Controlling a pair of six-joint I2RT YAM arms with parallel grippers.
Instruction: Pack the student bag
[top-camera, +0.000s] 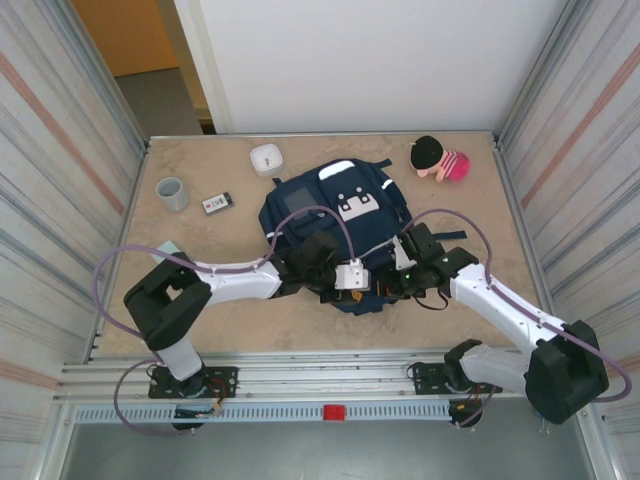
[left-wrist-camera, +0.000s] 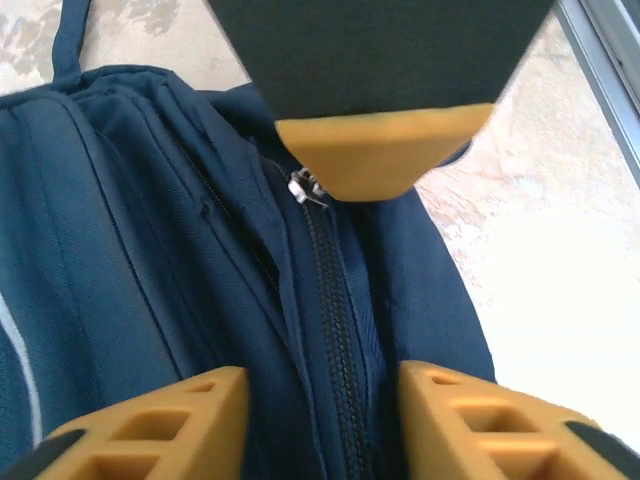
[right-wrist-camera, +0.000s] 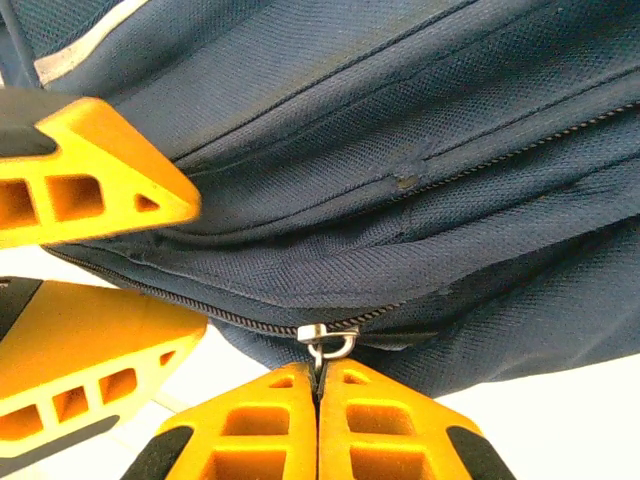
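The student bag (top-camera: 318, 205), navy with a white buckle patch, lies flat mid-table with its near edge between both arms. My right gripper (right-wrist-camera: 318, 388) is shut on the small metal zipper pull (right-wrist-camera: 326, 346) at that edge; in the left wrist view its orange tip (left-wrist-camera: 378, 160) sits right at the pull (left-wrist-camera: 308, 188). My left gripper (left-wrist-camera: 322, 420) straddles the zipped edge, one finger (right-wrist-camera: 95, 180) on each side of the zipper. Its jaws are partly closed on that fold of the bag (left-wrist-camera: 150, 270). The zipper (left-wrist-camera: 335, 320) runs between them.
A grey cup (top-camera: 171, 193), a small dark device (top-camera: 217, 203) and a white box (top-camera: 266, 158) sit at the back left. A plush doll in pink (top-camera: 440, 158) lies at the back right. Ribbed walls close in both sides.
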